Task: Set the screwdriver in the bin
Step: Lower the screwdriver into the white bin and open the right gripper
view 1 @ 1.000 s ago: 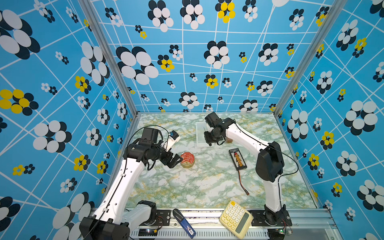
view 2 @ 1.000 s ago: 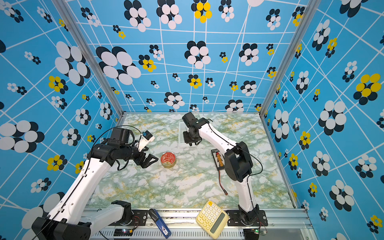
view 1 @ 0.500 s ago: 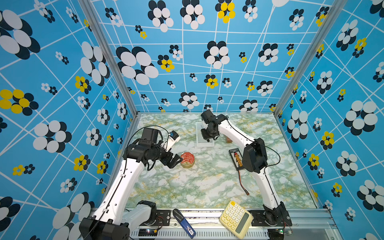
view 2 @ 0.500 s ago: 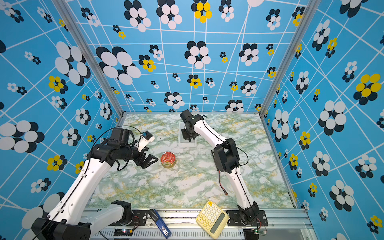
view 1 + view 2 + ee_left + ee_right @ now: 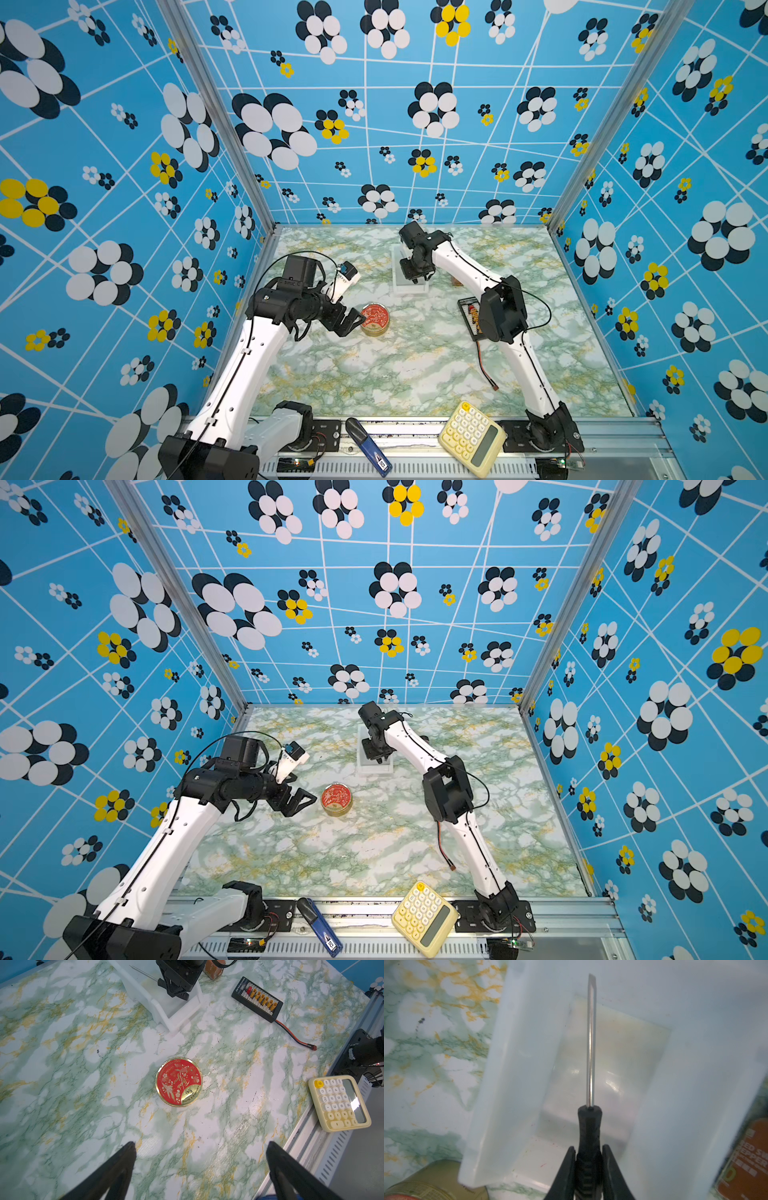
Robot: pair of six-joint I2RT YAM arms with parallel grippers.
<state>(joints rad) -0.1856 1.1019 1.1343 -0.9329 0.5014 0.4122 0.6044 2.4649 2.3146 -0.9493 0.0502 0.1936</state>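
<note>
My right gripper (image 5: 588,1149) is shut on the ribbed black handle of the screwdriver (image 5: 591,1047). Its thin grey shaft points out over the floor of the white translucent bin (image 5: 517,1068), close above it. In both top views the right gripper (image 5: 415,270) (image 5: 376,752) hangs over the bin (image 5: 409,289) (image 5: 374,771) at the back middle of the table. The left wrist view shows the shaft tip (image 5: 143,974) over the bin (image 5: 180,1012). My left gripper (image 5: 353,322) (image 5: 200,1147) is open and holds nothing, beside the red tin.
A round red tin (image 5: 375,318) (image 5: 179,1081) sits mid-table. A black connector board (image 5: 469,316) with a black-orange cable (image 5: 484,365) lies to the right. A yellow calculator (image 5: 471,438) and a blue-black marker (image 5: 368,446) rest on the front rail. An orange packet (image 5: 747,1157) lies beside the bin.
My right gripper has moved a little leftward over the bin with the screwdriver, and the right elbow has swung left. The left arm has not moved.
</note>
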